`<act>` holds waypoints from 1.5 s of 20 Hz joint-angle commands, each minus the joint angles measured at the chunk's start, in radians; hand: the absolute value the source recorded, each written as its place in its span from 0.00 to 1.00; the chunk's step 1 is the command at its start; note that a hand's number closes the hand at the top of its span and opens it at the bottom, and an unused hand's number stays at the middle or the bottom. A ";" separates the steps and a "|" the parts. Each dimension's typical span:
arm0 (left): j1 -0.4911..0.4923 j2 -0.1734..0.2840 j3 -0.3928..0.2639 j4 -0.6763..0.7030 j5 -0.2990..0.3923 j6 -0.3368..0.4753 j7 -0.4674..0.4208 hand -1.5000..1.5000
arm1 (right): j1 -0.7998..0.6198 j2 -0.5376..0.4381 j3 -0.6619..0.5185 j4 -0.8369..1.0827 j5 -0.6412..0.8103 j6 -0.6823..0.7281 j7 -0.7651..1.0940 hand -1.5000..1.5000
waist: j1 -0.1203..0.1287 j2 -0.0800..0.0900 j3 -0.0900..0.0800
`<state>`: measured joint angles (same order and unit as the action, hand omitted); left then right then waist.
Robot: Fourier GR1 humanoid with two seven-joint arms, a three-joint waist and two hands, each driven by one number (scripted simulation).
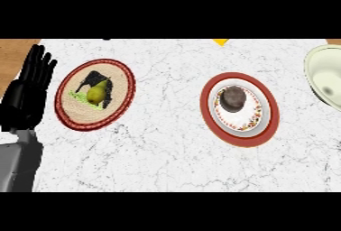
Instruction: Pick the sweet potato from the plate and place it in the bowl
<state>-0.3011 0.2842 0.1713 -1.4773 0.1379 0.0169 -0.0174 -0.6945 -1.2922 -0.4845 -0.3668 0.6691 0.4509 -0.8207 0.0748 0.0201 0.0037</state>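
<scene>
Left hand [28,88] open at edge, sweet potato [234,99] on plate [256,118]

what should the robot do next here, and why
Probably bring the right hand, not in view, in over the sweet potato. It lies untouched on the plate on the red placemat, at the robot's right. The left hand rests open at the left edge, far from it.
</scene>
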 commanded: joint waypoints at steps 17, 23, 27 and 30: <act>-0.016 -0.006 0.012 0.017 -0.006 0.010 -0.002 0.50 | -0.185 0.381 0.254 0.090 0.151 -0.192 0.105 1.00 | -0.022 0.001 0.000; -0.030 0.014 0.023 -0.002 0.001 0.006 0.032 0.50 | -0.227 0.437 0.208 0.214 0.124 -0.168 0.251 0.00 | -0.017 0.003 0.000; -0.013 0.005 0.022 -0.007 0.006 0.000 0.016 0.50 | -0.220 0.467 0.143 0.255 0.055 -0.123 0.204 0.00 | -0.017 0.004 0.002; -0.023 0.009 0.027 0.034 -0.004 -0.001 -0.011 0.50 | -0.223 0.469 0.065 0.270 -0.023 -0.096 0.165 0.00 | -0.023 0.010 0.003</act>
<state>-0.3024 0.2876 0.1906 -1.4778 0.1365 0.0169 -0.0165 -0.9053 -0.8434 -0.3527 -0.1229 0.7135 0.3234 -0.6362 0.0606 0.0271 0.0061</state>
